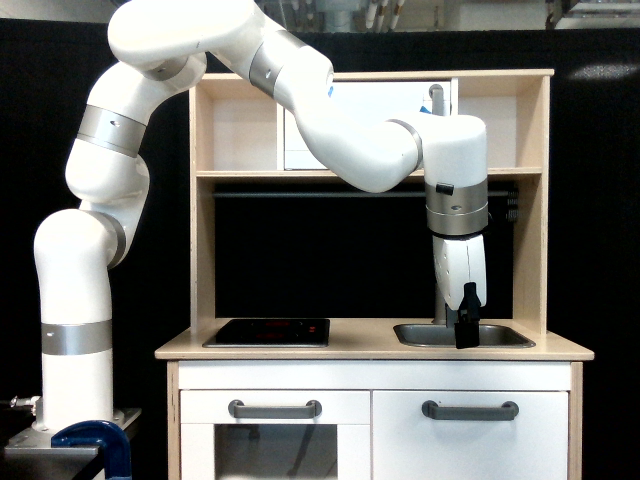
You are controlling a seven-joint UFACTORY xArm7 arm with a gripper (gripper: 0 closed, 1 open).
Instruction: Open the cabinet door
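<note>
The cabinet door (470,450) is the plain white panel at the lower right of the toy kitchen. It is closed flat, with its horizontal grey bar handle (470,410) near its top. My gripper (466,332) hangs pointing down from the white arm, above the counter at the sink. It is roughly 80 px above the handle and touches neither the door nor the handle. Its black fingers (466,325) show edge-on, so the gap between them is hidden.
The sink (500,337) with a grey faucet lies under the gripper, and a black hob (268,331) sits to its left. The glass-windowed oven door (272,450) is at the lower left. An upper white door (370,100) has a vertical handle. A blue clamp (95,440) is at the arm's base.
</note>
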